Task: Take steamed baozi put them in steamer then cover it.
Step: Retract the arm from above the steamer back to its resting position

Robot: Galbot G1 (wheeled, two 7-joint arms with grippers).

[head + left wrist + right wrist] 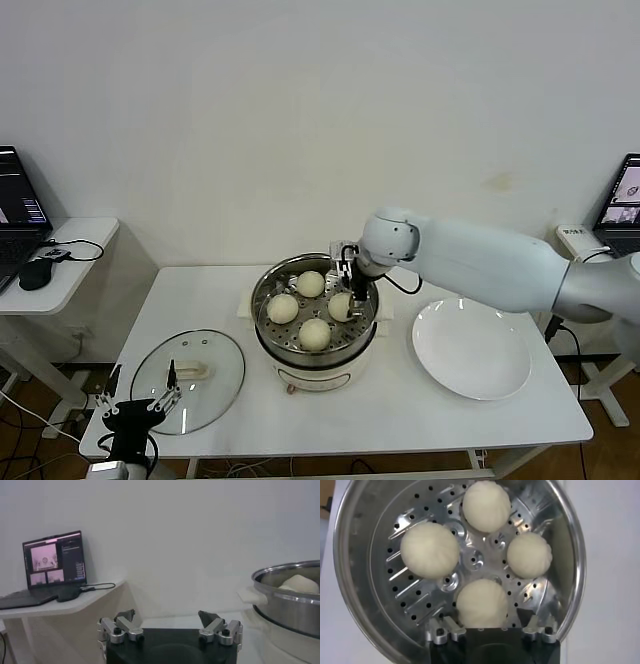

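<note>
Four pale cream baozi (482, 603) sit on the perforated tray inside the shiny steel steamer (314, 312). Right end effector (351, 283) hangs released over one, seemingly clear of it. Left end effector (135, 408), released, waits beside the clear glass cover (222, 362) on the white surface (390, 410).

baozi (482, 602): four, pale, inside steamer (268, 325) | cover (188, 380): flat on table, left of steamer

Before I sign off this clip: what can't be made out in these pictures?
- Right gripper fingertips: head view, too small; right wrist view, only one shows clearly beside the nearest baozi.
- Steamer: left wrist view, right edge cuts it off.
- Cover near rim: head view, left gripper overlaps it.
</note>
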